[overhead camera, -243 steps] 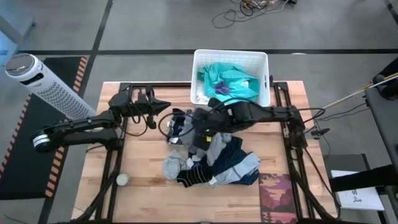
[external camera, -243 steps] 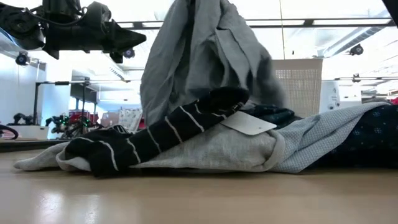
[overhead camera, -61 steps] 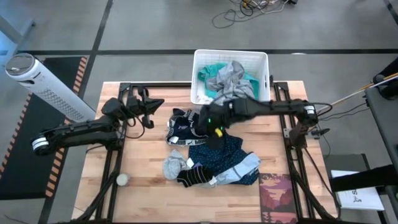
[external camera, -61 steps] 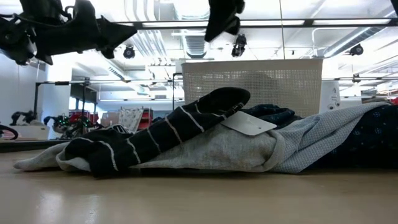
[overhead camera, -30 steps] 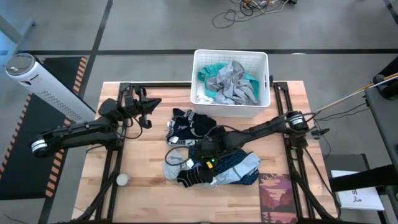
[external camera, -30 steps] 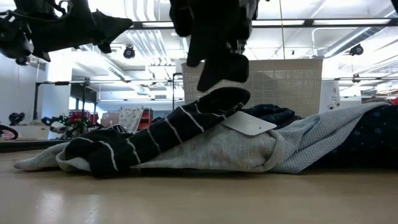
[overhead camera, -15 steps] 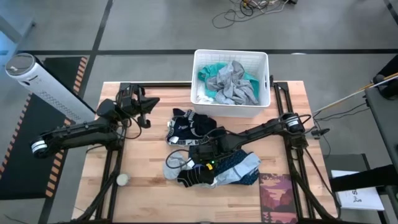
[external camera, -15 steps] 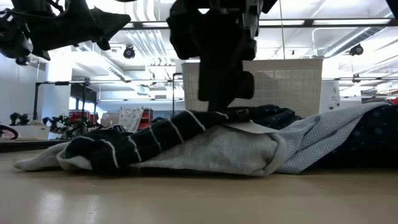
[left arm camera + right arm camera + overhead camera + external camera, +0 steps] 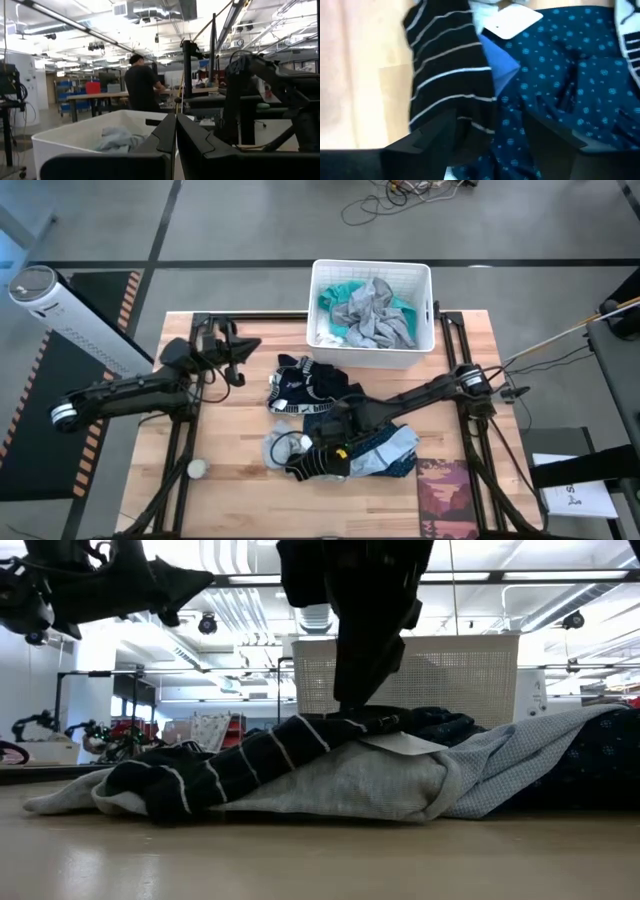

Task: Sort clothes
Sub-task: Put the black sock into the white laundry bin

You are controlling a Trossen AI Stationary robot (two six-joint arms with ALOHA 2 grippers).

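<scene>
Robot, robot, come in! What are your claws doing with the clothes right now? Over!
Right gripper down on the striped sock, jaws open astride it, no grip seen. Left gripper shut, waiting at table's left. Dotted garment crowds the sock. Basket holds sorted clothes.

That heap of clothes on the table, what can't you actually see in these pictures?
- High view: the dark arm covers the right end effector and the black white-striped sock beneath it.
- Low view: the grey knit garment hides the pile behind it.
- Right wrist view: the picture's edges cut off the dark blue dotted garment.
</scene>
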